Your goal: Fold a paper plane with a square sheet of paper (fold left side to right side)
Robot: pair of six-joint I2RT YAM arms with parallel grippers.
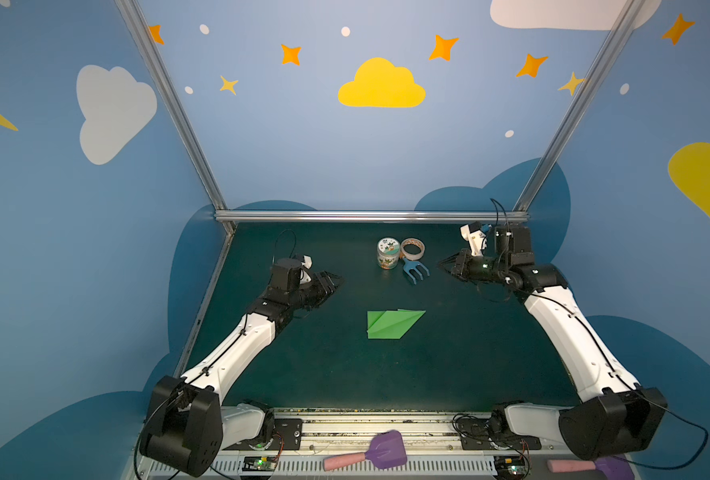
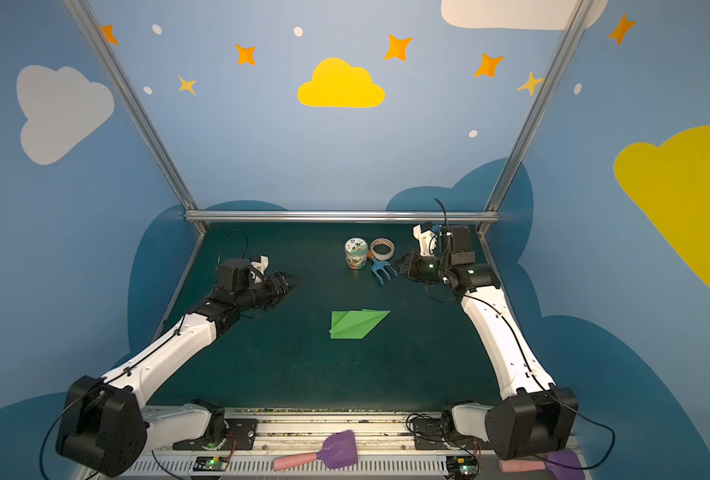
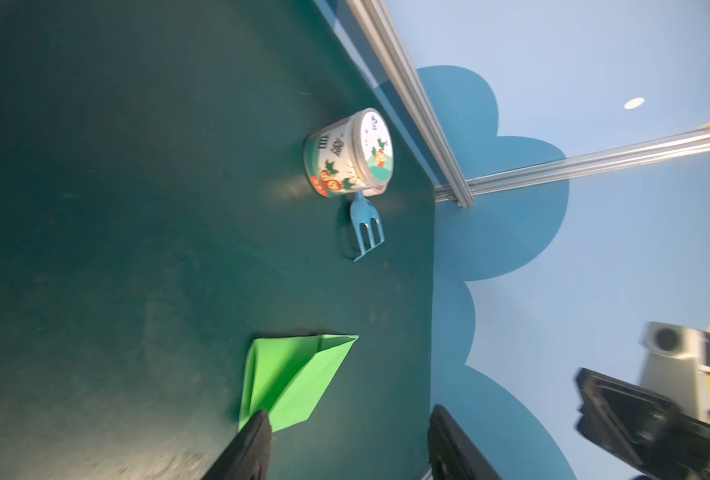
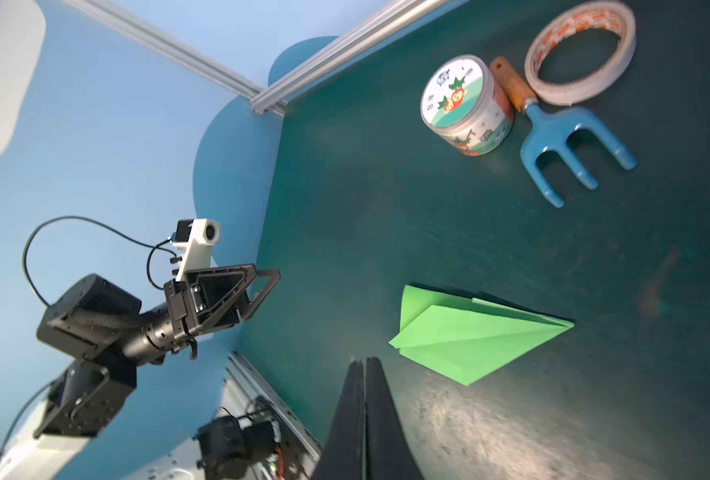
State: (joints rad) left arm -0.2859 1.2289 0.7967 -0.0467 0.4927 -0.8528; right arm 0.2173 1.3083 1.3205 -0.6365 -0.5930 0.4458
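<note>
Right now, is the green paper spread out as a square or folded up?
Folded. The paper plane lies on the table as a pointed shape with layered flaps and diagonal creases, clearest in the right wrist view.

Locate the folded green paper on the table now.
In both top views the paper plane lies flat near the middle of the table, nearer the camera than the printed jar and the blue fork.

White arms [image 1: 241, 349], black joints [image 1: 183, 419], black cables [image 4: 70, 216]
</note>
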